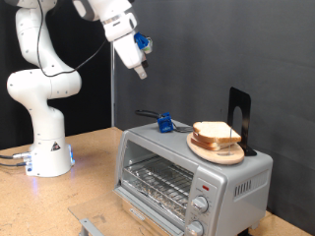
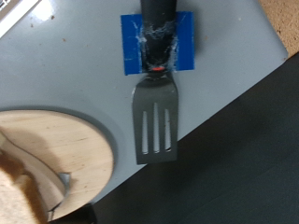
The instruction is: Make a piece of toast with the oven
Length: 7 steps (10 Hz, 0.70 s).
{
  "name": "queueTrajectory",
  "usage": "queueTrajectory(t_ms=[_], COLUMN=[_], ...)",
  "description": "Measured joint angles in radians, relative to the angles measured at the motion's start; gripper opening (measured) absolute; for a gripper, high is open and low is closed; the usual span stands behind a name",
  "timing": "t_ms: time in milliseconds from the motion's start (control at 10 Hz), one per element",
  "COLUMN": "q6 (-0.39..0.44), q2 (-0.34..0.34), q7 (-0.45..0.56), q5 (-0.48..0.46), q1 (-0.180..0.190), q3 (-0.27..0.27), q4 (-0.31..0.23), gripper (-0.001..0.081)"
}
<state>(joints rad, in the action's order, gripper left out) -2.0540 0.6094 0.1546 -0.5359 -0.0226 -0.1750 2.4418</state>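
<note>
End effector (image 1: 143, 71) hangs high above the oven (image 1: 192, 175), well apart from everything; cannot tell whether its fingers are spread or closed. Two stacked slices of bread sit on a round wooden plate (image 1: 209, 150) on the oven's top, right side. A slotted spatula (image 2: 155, 119), handle taped blue, lies just beside the plate. Risk: plate sits near the top's back edge; a nudge could slide it off. Open room overhead and left.
</note>
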Motion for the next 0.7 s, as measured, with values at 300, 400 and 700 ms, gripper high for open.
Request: queueTrajectory(t_ms=[300, 400, 700], q6=[-0.04, -0.078, -0.178], q2=[0.027, 0.026, 0.008], q7=[-0.073, -0.099, -0.139], q5=[-0.004, -0.008, -0.013], q1=[-0.001, -0.001, -0.001], q3=[-0.062, -0.08, -0.136], q4=[0.034, 0.048, 0.095], gripper=[0.0809, 0.0809, 0.0809])
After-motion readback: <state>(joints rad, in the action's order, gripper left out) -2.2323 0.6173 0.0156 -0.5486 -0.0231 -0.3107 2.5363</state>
